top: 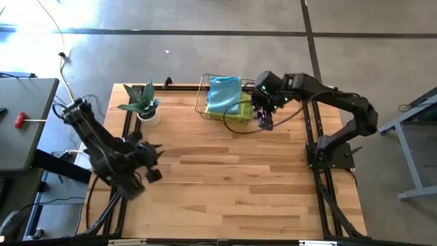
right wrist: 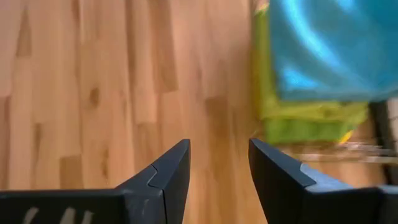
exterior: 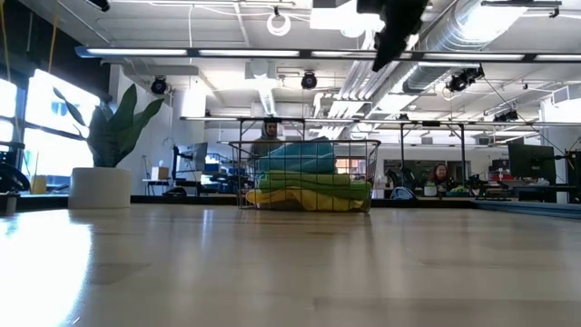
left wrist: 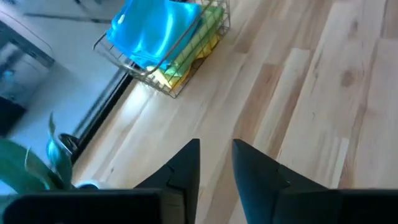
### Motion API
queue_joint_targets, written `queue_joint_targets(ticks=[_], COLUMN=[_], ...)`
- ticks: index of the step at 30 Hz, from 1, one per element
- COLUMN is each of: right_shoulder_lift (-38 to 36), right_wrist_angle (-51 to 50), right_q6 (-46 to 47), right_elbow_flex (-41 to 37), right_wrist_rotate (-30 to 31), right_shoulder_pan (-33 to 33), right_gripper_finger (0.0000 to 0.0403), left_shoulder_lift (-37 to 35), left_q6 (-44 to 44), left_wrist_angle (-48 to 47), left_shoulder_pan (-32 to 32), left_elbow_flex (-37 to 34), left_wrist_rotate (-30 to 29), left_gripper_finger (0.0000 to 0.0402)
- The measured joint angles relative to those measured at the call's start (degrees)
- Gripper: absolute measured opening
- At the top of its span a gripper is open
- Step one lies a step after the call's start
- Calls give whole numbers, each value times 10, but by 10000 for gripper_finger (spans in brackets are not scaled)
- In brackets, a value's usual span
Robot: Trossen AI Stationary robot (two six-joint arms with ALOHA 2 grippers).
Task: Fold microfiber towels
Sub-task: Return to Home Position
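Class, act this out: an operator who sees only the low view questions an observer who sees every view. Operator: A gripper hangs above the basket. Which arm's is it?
Observer: The right gripper; it hangs beside the basket, not over it.
Operator: Is it holding anything?
Observer: No, it is open and empty.
Operator: Where is the left gripper?
Observer: The left gripper is nearly shut near the table's left edge, nearer the plant than the basket.
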Motion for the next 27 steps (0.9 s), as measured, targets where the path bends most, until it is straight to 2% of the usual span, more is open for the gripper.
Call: queue_joint_targets(ticks=[5,9,14,18,23,27], right_shoulder_lift=[-79,-169,-291,-387,-497,-575], right_wrist_angle=[61,141,236,299,371,429], right_q6=[38,72,117,150,175,205], right_elbow_flex=[-123,-244,-381,-475,-582,-663], right_wrist_rotate=[-6,-7,-6,-6,-6,-6], right_shoulder_pan=[14,29,39,41,41,41], right_gripper_finger=[156,156,156,156,156,156], left_shoulder_lift=[-110,-181,-243,-272,-277,-274], left_q6=[-81,-71,77,220,409,527], left_wrist_angle=[18,92,253,394,568,657], left_shoulder_pan=[-20,-19,-14,4,54,110], left_elbow_flex=[-77,-137,-211,-260,-304,-329], left_wrist_rotate=[-4,-5,4,41,121,215], left_gripper_finger=[59,37,10,2,0,0])
